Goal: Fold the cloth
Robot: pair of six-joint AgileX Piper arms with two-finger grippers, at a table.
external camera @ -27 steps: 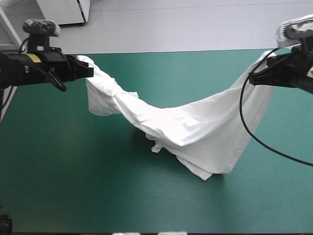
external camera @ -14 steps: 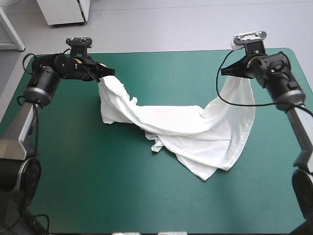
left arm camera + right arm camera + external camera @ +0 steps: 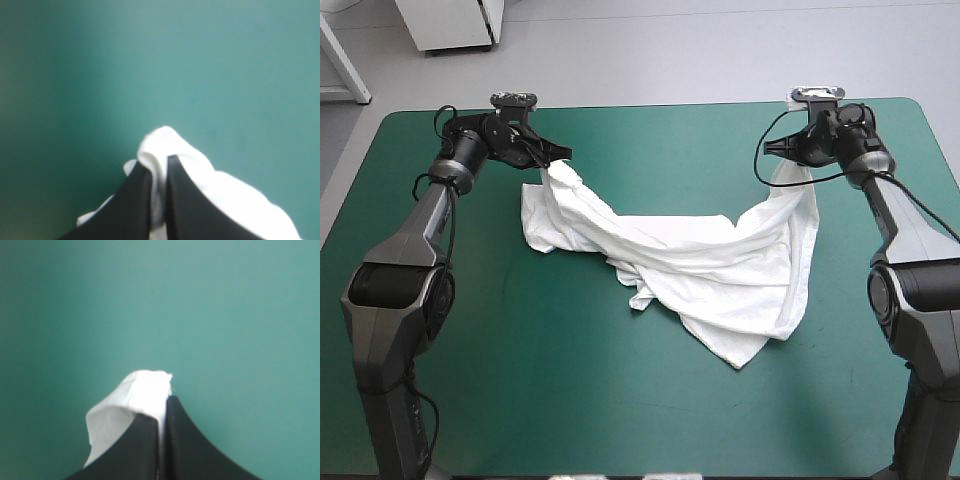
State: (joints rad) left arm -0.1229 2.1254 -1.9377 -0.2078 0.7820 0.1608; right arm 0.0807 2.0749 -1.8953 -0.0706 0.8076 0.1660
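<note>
- The T-shirt [image 3: 700, 265] sags across the table's [image 3: 520, 400] middle, strung between both grippers.
- The left gripper [image 3: 564, 155] pinches its left end near the far edge.
- The right gripper [image 3: 772, 147] pinches the right end, equally far back.
- One corner trails toward the near edge.

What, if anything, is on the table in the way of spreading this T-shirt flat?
Nothing visible. The left jaws and right jaws are each shut on the T-shirt, and the teal-green cover around its sagging middle shows nothing else on it.
</note>
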